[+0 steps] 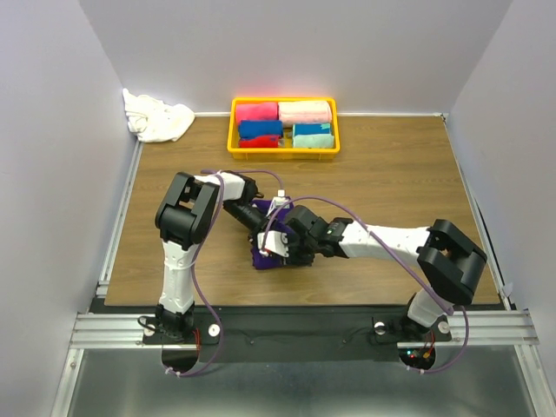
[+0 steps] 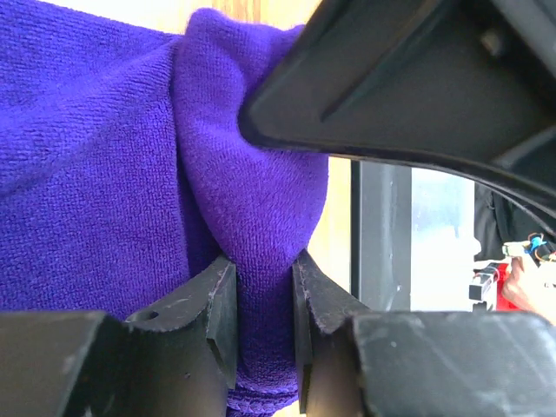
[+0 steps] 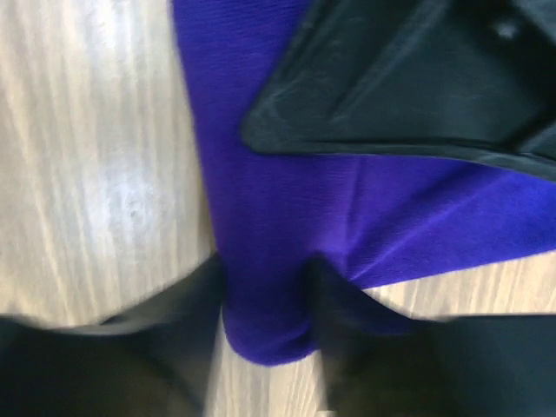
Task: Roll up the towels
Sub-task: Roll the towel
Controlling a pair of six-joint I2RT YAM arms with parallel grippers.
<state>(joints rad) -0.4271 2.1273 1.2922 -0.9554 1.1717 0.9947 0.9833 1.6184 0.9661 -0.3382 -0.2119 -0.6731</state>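
Left gripper (image 2: pixel 263 278) clamped on purple towel (image 2: pixel 95 191) fold; right gripper (image 3: pixel 265 295) straddles towel end, blurred, can't tell if gripping.

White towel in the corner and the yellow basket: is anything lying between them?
Nothing; only bare wooden table separates the white towel from the yellow basket, as the top view shows.

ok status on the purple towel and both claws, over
left claw shut on deep purple terry towel, bunched up. right claw astride the same towel, grip blurred, can't confirm. white terry towel crumpled far left corner, not rolled.
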